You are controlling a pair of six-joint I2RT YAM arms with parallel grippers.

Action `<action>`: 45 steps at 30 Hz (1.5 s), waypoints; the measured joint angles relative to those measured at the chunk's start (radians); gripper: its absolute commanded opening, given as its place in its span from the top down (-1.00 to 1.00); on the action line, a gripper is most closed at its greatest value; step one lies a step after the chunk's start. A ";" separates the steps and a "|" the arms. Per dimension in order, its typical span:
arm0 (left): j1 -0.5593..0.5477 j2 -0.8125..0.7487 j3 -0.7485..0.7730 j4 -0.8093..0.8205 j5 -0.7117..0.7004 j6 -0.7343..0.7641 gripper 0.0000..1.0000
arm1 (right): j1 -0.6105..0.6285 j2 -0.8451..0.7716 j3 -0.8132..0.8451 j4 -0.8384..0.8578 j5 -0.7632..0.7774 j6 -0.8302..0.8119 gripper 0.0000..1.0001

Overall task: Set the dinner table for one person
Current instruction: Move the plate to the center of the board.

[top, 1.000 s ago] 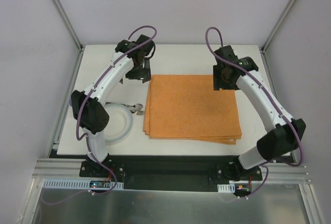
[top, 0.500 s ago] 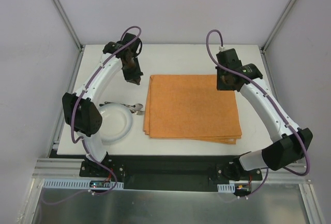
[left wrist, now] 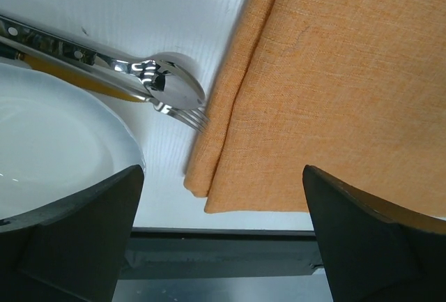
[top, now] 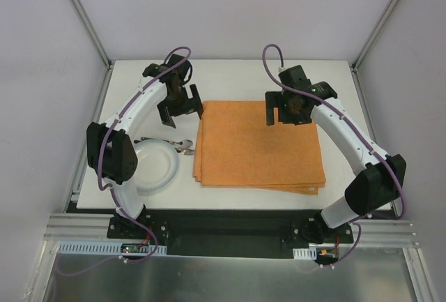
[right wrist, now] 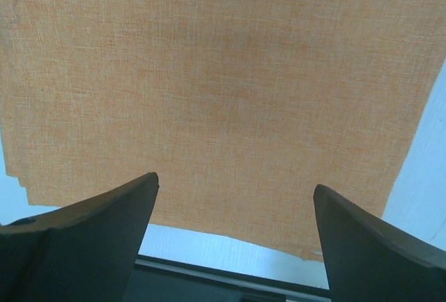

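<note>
From my seat the table (top: 237,72) lies flat and white beyond both arm bases, filling the floor of the grey-walled booth. An orange folded placemat (top: 261,145) lies across its middle, a little to the right, with its layers showing along the left and near edges.

The left jaws stand wide, with nothing between the fingers (left wrist: 77,239), and hang over the placemat's far left corner. Near of them sits a white plate (top: 157,169) at the table's near left, partly hidden in the top view by the left arm's elbow (top: 111,159). Between plate and placemat is the crowded spot: a spoon (left wrist: 171,86) lies bowl-up over a fork (left wrist: 188,115), whose tines reach the cloth's folded edge (touching or just short, I cannot tell). A knife with a yellowish-looking blade (left wrist: 77,79) runs beside them along the plate's far rim.

The right jaws are also wide and hold nothing, and hang over the far part of the placemat. The right wrist view shows only orange weave between the fingers (right wrist: 77,225), with white table at the edges.
</note>
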 measured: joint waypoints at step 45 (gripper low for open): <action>0.138 -0.148 -0.348 0.046 0.071 -0.018 -0.99 | 0.042 0.127 0.000 0.027 -0.179 0.027 0.02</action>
